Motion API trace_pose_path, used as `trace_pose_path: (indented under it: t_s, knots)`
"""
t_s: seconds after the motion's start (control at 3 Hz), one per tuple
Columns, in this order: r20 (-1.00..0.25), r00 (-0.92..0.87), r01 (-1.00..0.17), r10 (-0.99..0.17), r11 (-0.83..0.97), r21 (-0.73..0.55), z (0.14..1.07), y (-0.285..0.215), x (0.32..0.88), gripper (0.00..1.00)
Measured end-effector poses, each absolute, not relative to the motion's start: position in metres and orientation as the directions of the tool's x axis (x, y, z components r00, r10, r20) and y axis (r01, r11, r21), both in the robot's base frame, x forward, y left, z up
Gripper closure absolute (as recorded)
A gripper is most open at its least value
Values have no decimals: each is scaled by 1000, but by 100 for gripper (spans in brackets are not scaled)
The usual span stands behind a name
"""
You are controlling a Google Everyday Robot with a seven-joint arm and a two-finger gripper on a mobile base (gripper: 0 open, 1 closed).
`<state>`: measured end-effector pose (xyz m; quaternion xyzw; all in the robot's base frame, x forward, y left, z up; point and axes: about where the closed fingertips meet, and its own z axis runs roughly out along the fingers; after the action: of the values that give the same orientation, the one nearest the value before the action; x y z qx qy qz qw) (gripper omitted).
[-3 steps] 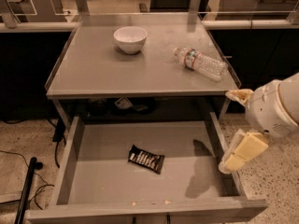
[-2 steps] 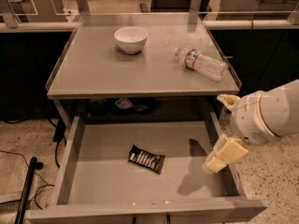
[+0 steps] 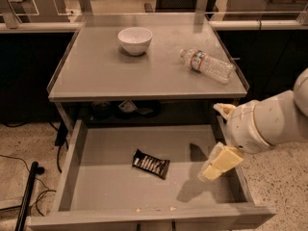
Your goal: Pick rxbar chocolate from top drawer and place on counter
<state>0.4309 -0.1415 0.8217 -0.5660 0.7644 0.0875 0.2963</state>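
Lying left of pincer [image 3: 212, 141] is rxbar chocolate [image 3: 151, 163].

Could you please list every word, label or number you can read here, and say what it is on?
No text is legible.
Flat rectangular snack bar in black wrapper, on the grey metal drawer floor: white lettering, too blurred to read.
Clear plastic water bottle lying on the grey metal counter: coloured label, unreadable.
Cream two-finger gripper, open over the drawer's right side: no markings visible.
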Motion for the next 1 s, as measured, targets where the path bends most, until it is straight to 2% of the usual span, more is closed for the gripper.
trace_pose_path:
  t_s: [1.0]
  knots:
    - [-619, -231, -935, -751, 348, -73, 731, -70, 440, 0]
